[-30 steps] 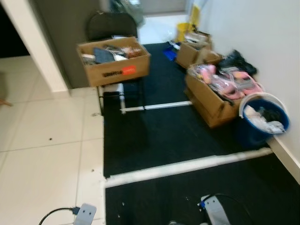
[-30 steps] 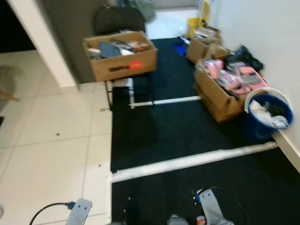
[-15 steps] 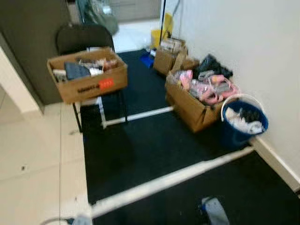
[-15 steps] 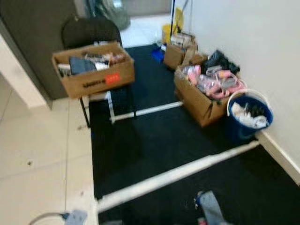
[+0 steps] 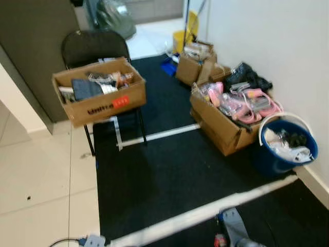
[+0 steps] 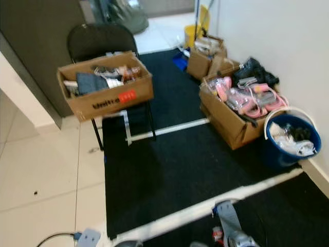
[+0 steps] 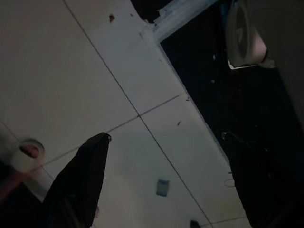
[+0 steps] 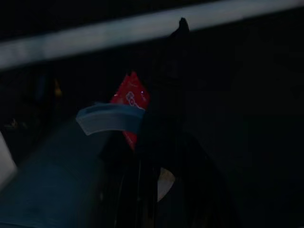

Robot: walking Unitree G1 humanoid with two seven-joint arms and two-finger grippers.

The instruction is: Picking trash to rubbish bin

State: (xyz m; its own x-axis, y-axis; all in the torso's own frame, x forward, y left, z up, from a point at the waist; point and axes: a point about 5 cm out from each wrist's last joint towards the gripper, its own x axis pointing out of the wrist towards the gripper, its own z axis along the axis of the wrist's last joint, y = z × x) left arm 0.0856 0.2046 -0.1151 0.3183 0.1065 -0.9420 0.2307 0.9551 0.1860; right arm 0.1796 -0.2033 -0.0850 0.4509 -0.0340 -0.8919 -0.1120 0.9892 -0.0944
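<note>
Red wrapper [image 8: 131, 102], together with a pale strip of paper, is pinched between the pressed-together fingers of the right gripper [image 8: 156, 118], which hangs low over the black carpet [image 5: 169, 164]. The blue bucket [image 5: 284, 146], already holding white rubbish, stands against the wall, well apart from the gripper, just beside the cardboard box of pink things [image 5: 234, 110]. The left gripper [image 7: 156, 180] hangs idle over the floor tiles with its fingers spread. I judge the risks so: the thin wrapper may slip out while the robot walks, a foot may catch the white strip on the carpet before the bucket, or the trash may fall into the box beside the bucket instead.
</note>
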